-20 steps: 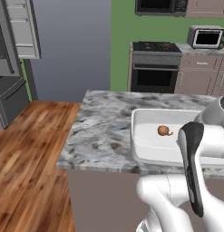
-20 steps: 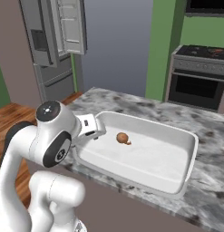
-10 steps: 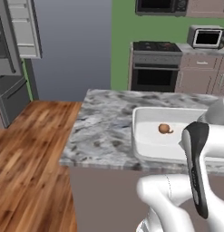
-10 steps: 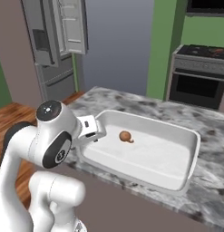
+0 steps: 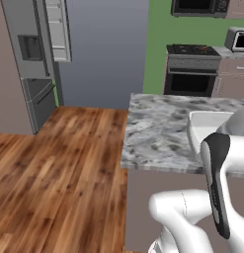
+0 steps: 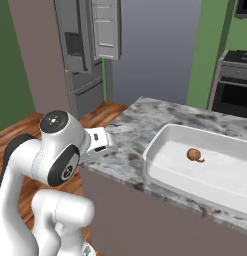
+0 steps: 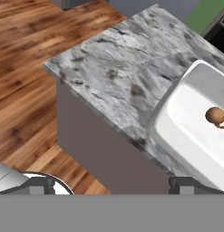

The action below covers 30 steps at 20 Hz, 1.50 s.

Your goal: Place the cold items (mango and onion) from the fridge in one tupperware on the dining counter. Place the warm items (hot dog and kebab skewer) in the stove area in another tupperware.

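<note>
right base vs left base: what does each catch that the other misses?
Right base alone: the onion lying inside the tupperware, with most of that container's near rim. Left base alone: more than a corner of the microwave above the stove, a toaster oven at the right edge, and a wide stretch of wood floor. Both: the fridge with its door open, the marble counter, the stove, and the white arm.

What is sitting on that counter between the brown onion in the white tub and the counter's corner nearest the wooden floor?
Nothing: in the hand view, between the onion and the corner are just the white tupperware wall and bare marbled counter. The right base view agrees.
</note>
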Motion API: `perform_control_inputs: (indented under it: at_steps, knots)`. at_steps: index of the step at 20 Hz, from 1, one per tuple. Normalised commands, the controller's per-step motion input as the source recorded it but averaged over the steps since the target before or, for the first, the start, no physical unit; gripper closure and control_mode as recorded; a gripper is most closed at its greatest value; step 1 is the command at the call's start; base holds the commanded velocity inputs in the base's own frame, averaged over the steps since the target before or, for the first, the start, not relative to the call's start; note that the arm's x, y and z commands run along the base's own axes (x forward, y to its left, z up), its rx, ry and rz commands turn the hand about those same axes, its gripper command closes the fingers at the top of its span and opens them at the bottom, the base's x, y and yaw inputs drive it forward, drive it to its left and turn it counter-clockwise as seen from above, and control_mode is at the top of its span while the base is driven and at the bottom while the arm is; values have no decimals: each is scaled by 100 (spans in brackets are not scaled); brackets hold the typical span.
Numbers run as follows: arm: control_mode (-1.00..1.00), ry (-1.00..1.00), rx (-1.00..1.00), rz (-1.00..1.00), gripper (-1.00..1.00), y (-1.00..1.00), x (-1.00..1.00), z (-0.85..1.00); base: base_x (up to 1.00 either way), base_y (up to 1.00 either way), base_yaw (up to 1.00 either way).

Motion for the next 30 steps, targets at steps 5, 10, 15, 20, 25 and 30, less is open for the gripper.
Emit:
perform_control_inputs:
  at_steps: [5, 10, 15, 20, 25, 30]
  knots:
    - [100, 0, 0, 0, -100, 0, 0, 0, 1, 100, 0]
    - [100, 0, 0, 0, -100, 0, 0, 0, 0, 100, -7]
    - [100, 0, 0, 0, -100, 0, 0, 0, 13, 100, -5]
    - [100, 0, 0, 0, -100, 0, 0, 0, 46, 92, 0]
    - [100, 0, 0, 0, -100, 0, 0, 0, 86, 38, -3]
    - [100, 0, 0, 0, -100, 0, 0, 0, 100, -3, 0]
